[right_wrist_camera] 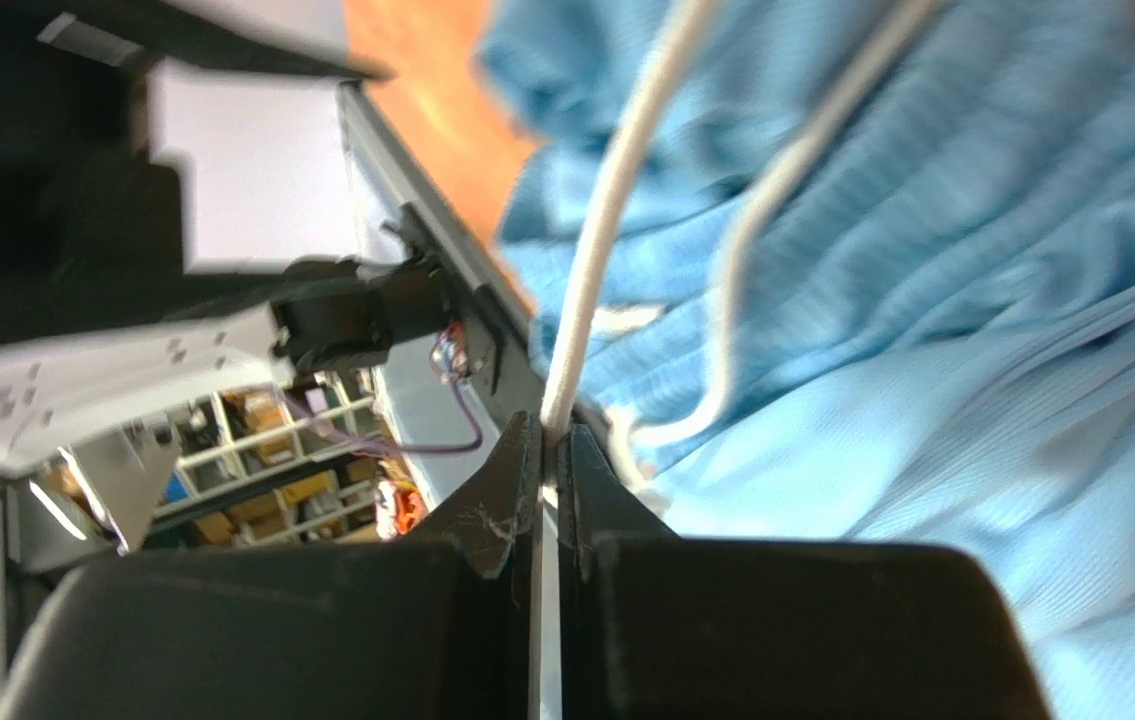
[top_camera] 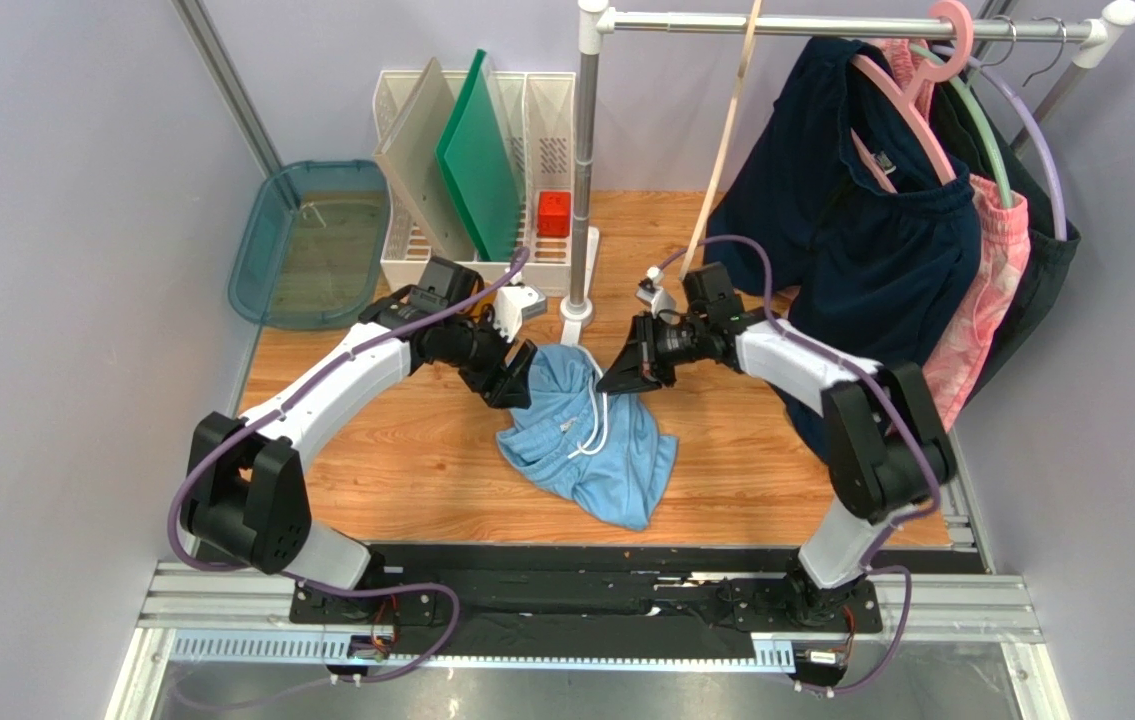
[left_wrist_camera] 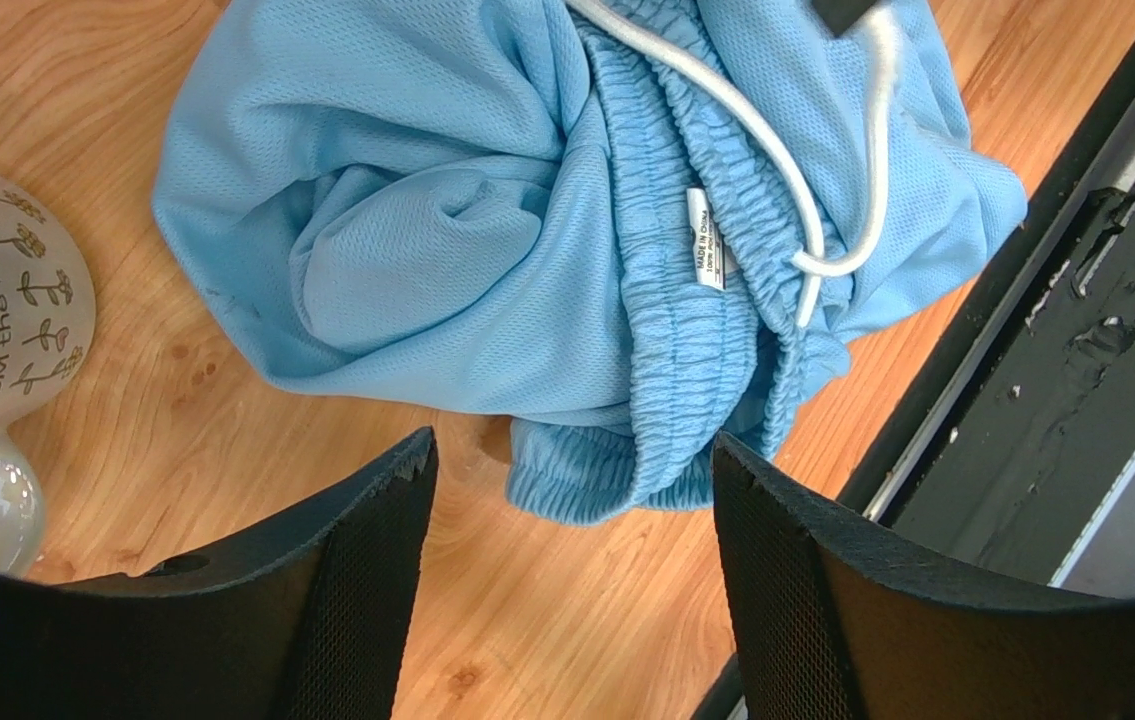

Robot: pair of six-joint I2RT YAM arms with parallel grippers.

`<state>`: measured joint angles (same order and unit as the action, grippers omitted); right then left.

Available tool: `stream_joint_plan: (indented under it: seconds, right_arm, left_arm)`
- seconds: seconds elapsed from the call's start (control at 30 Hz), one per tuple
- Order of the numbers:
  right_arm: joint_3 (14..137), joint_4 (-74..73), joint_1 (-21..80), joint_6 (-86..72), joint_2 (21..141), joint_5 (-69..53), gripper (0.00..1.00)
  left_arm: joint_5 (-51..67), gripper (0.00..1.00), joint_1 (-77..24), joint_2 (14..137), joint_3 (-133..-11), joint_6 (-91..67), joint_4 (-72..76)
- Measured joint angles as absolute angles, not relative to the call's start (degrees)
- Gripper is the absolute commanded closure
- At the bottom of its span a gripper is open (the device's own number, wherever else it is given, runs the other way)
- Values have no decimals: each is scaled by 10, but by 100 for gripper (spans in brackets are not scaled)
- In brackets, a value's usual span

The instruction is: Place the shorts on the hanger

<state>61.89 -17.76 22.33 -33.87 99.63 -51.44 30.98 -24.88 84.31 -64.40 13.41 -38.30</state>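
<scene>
- Pinches the drawstring (right_wrist_camera: 611,240) in the closed right gripper (right_wrist_camera: 548,450), likely to move the string aside.
- Poises the left gripper (left_wrist_camera: 573,450) partly open, empty, over the waistband (left_wrist_camera: 678,330).

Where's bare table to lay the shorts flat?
Bare table near-left, between left arm and shorts; another strip near-right, between shorts and right arm. Crowded at the back: rack pole, organizer, hanging clothes.
</scene>
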Motion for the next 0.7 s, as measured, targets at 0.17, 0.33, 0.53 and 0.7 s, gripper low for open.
stream_joint_plan:
  seconds: [0.17,0.33,0.53,0.7]
  right_arm:
    - [573,-188,234,-314,874,-542,100]
    - [493,-240,300,-262,765,-560,78]
    - [455,-315,335,-201,710,-530,53]
    - [484,-362,290,-155,722,-475,45]
  left_arm:
    - [325,28,-243,819,-642,135,-384]
    - [346,27,-242,782,-642,152,-383]
    - [356,27,-253,765,-633,214,-392]
    - [322,27,-306,752,-574,288,-411]
